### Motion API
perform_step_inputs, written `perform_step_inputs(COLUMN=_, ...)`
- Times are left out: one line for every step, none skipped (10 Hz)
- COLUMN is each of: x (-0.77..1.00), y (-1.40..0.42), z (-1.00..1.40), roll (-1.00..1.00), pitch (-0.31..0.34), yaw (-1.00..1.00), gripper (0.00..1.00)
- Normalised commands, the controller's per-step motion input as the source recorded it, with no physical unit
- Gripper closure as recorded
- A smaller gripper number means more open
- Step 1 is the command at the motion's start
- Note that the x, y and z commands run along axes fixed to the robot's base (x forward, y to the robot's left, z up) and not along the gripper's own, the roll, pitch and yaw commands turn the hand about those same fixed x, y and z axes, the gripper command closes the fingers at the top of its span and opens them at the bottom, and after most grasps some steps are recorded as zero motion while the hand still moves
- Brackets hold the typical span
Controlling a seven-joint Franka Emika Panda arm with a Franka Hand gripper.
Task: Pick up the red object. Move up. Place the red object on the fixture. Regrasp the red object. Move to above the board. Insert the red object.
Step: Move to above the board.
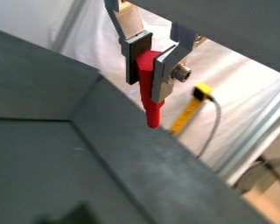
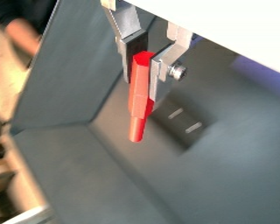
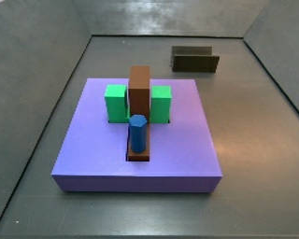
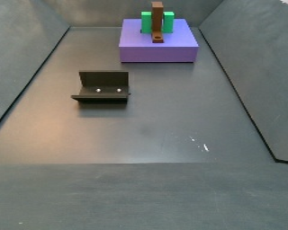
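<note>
In both wrist views my gripper (image 1: pixel 150 66) (image 2: pixel 145 57) is shut on the red object (image 1: pixel 150 96) (image 2: pixel 137 101), gripping its upper end, so the thin peg hangs down past the fingertips, high above the grey floor. In a wrist view the dark fixture (image 2: pixel 187 122) lies far below, just beside the peg's lower end. Both side views show the fixture (image 3: pixel 194 60) (image 4: pixel 102 87) standing bare on the floor, apart from the lavender board (image 3: pixel 90 140) (image 4: pixel 134 49). Neither side view shows the gripper or the red object.
On the board stand green blocks (image 3: pixel 116 103) (image 4: pixel 147 18), a long brown bar (image 3: pixel 139 93) (image 4: pixel 158 20) and an upright blue peg (image 3: pixel 137 133). Grey sloping walls (image 3: pixel 40 112) (image 1: pixel 60 79) enclose the floor. A yellow strip (image 1: pixel 187 112) lies outside the wall.
</note>
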Motion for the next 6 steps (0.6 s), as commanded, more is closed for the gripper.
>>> perform_step_inputs(x=-1.03, y=-1.4, z=0.31, roll=-1.0, pitch=0.053, yaw=-0.12, gripper=1.0)
perform_step_inputs(x=-1.04, y=-1.4, z=0.28, roll=-1.0, pitch=0.062, yaw=-0.11, gripper=1.0)
perform_step_inputs(x=-1.04, y=-1.4, z=0.3, roll=-1.0, pitch=0.068, yaw=-0.11, gripper=1.0)
perform_step_inputs(x=-1.05, y=-1.4, z=0.3, roll=-1.0, pitch=0.071, yaw=-0.11, gripper=1.0)
perform_step_inputs(x=-0.39, y=-0.48, z=0.09, roll=-1.0, pitch=0.075, yaw=-0.1, gripper=1.0)
perform_step_inputs(x=-0.1, y=-0.09, z=0.01, roll=-1.0, pitch=0.084, yaw=-0.09, gripper=1.0)
